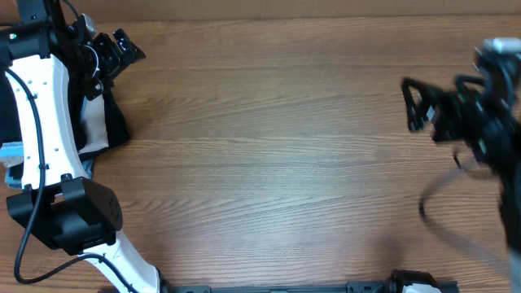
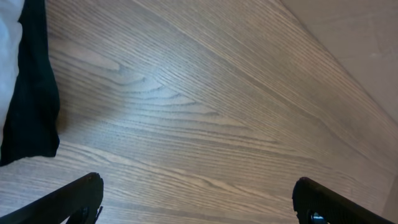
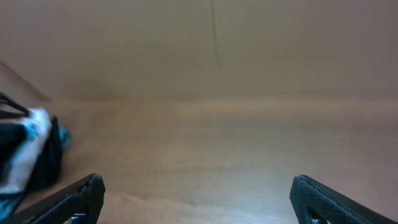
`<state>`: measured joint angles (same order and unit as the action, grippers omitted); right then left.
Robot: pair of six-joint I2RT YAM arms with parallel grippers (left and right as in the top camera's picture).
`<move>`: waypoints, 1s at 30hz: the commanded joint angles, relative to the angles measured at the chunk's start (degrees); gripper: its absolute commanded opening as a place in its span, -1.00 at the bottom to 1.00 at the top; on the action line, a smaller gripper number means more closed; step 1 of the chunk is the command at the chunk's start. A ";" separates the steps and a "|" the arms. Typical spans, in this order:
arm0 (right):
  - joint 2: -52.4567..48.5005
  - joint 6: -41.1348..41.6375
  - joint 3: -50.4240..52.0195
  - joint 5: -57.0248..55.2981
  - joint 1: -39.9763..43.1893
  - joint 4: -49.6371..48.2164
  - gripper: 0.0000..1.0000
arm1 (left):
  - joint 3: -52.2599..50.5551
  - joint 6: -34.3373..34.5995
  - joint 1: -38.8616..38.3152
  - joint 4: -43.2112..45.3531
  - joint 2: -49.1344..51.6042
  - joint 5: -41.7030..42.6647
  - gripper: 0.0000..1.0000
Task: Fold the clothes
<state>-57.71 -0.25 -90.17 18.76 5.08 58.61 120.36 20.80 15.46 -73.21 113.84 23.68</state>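
The left pincer, spread apart like the empty right pincer, does best to reach the dark clothes heaped at the worktop's left edge and pinch one top layer only.

One brown wooden table, one dark-white-and-blue cloth heap (nine o'clock), two black grippers: left gripper at ten, right gripper at three.

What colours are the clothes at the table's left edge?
The clothes are black, white and light blue; the overhead view shows them best.
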 commanded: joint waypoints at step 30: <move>57.55 10.97 85.96 -12.15 -11.19 -65.02 1.00 | 0.00 -0.46 -0.11 0.00 0.50 -0.37 1.00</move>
<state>-0.91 8.19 -6.42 11.49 -5.78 -6.02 120.36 20.80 15.46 -73.23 113.89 23.35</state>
